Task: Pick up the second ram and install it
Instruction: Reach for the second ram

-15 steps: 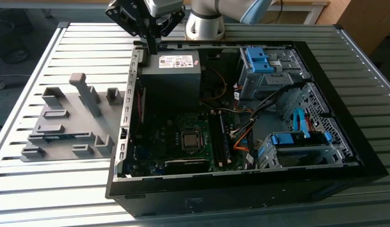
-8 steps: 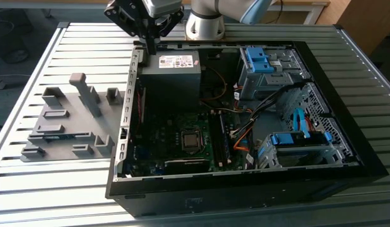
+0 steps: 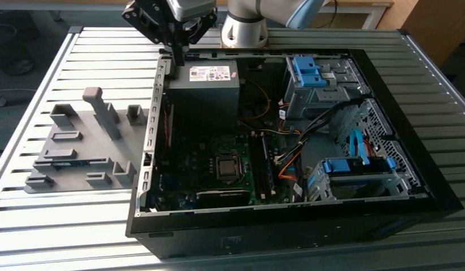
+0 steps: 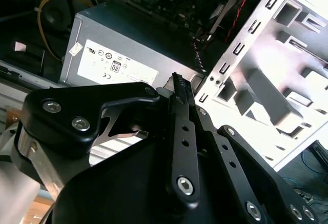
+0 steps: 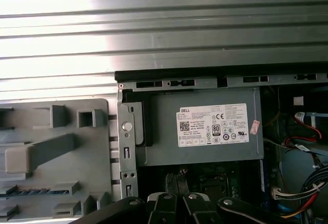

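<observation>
Inspection at the bench, largest item first.

The slatted metal table [image 3: 104, 45] carries an open computer case [image 3: 293, 226], lying on its side with the motherboard [image 3: 217, 164] exposed. Just beside the case, on the exterior view's left, lies a grey fixture plate [image 3: 82, 147] with raised blocks and slots.

Inside the case, at the far corner nearest the fixture, sits the power supply [image 3: 206, 84], label up.

The gripper [image 3: 176, 53] hangs over the case wall at that corner of the power supply. In the second wrist view the gripper [image 4: 179, 83] has its fingers drawn together with nothing between them. The first wrist view shows the gripper [image 5: 177, 183] the same way, above the board just past the power supply.

The second ram [image 3: 70, 164] rests in a slot of the fixture plate, on the side nearer the exterior camera and well apart from the gripper. In the first wrist view the second ram [image 5: 36, 190] appears as a thin dark blue-green strip seated edge-up in its slot. It is not yet lifted.

Assessment of handling: the stick looks light, stiff and thin, and I judge it fragile at its chips and contact edge. The sound hold would be across its thickness near mid-length, on the upper portion standing proud of the slot. It should be kept level so it does not twist in the pads. The flat faces may be slippery, so a firm, centred pinch seems advisable. Whether the neighbouring board socket is filled, I cannot tell.
</observation>
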### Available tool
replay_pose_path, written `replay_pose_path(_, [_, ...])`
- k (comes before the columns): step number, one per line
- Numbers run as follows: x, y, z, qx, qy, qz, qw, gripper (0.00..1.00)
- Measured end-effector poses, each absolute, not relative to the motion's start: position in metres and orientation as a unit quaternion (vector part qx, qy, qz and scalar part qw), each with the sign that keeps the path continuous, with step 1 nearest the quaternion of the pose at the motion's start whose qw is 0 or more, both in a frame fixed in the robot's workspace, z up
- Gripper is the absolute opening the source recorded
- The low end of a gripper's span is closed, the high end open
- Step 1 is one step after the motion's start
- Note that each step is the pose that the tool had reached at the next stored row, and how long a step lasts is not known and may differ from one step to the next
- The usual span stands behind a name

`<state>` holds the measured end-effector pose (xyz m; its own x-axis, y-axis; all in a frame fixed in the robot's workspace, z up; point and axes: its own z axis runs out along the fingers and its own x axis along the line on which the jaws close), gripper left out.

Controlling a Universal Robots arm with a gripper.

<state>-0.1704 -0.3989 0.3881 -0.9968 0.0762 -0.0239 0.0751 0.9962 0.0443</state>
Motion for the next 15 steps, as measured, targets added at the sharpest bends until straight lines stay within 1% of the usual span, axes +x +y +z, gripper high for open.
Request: replay_pose_path(15, [-0.1752, -0.3989, 0.3872, 0.038, 0.999, 0.022, 0.013, 0.11])
